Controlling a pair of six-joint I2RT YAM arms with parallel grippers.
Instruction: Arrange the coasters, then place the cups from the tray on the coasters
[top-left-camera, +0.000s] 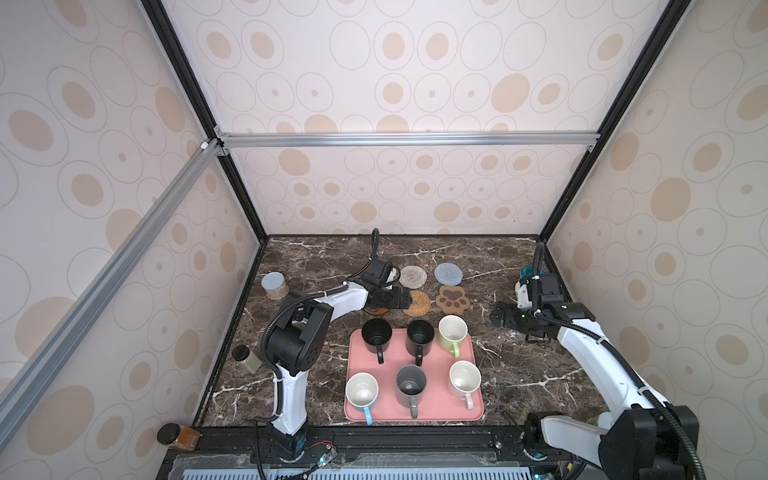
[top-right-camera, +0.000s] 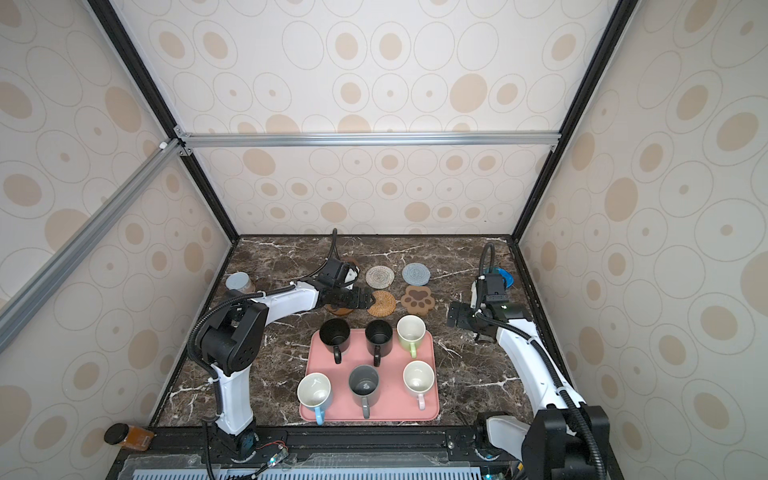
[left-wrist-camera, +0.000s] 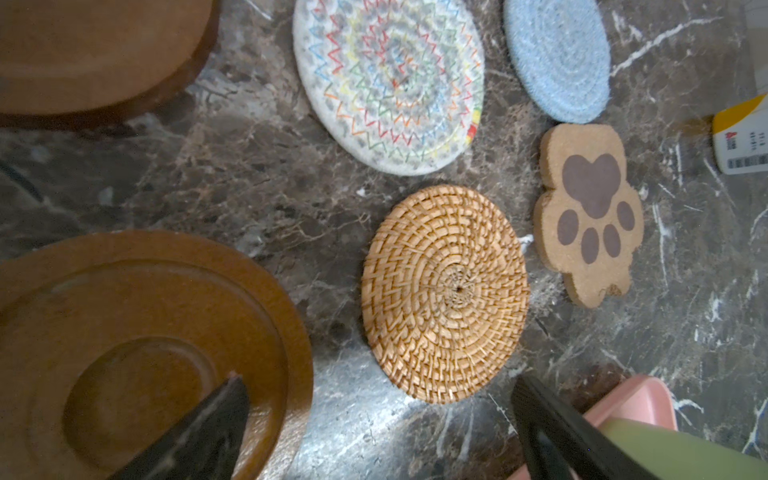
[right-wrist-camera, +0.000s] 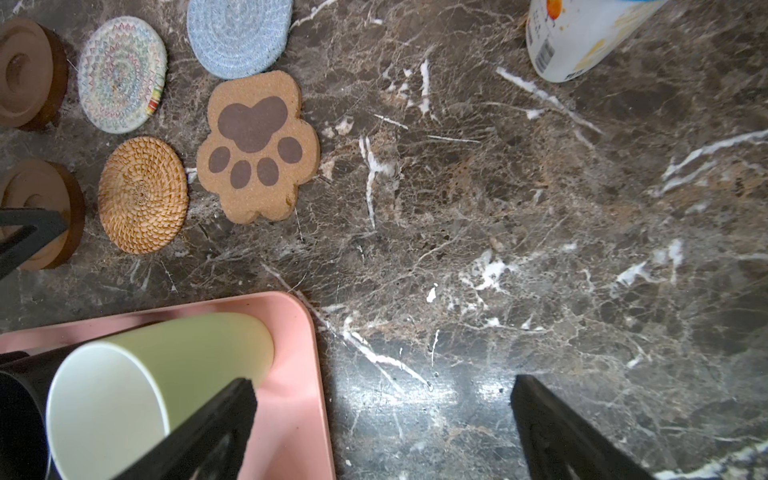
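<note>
Six coasters lie in two rows behind the tray: cream woven (top-left-camera: 413, 276), grey-blue (top-left-camera: 448, 274), rattan (top-left-camera: 418, 303), paw-shaped (top-left-camera: 453, 299), and two wooden discs (left-wrist-camera: 141, 357) (left-wrist-camera: 99, 50). My left gripper (left-wrist-camera: 378, 380) hovers open over bare marble between the nearer wooden disc and the rattan coaster (left-wrist-camera: 444, 291). The pink tray (top-left-camera: 415, 415) holds six cups, among them a black one (top-left-camera: 376, 332), the light green one (top-left-camera: 452, 328) and a grey one (top-left-camera: 410, 384). To the tray's right, my right gripper (right-wrist-camera: 382, 382) stands open and empty beside the green cup (right-wrist-camera: 166, 374).
A grey-lidded jar (top-left-camera: 274, 284) stands at the table's left, a black-lidded jar (top-left-camera: 245, 357) at its left edge. An amber jar (top-left-camera: 178, 436) lies off the front left corner. A blue-lidded container (top-left-camera: 525, 272) stands at the back right. Walls close in three sides.
</note>
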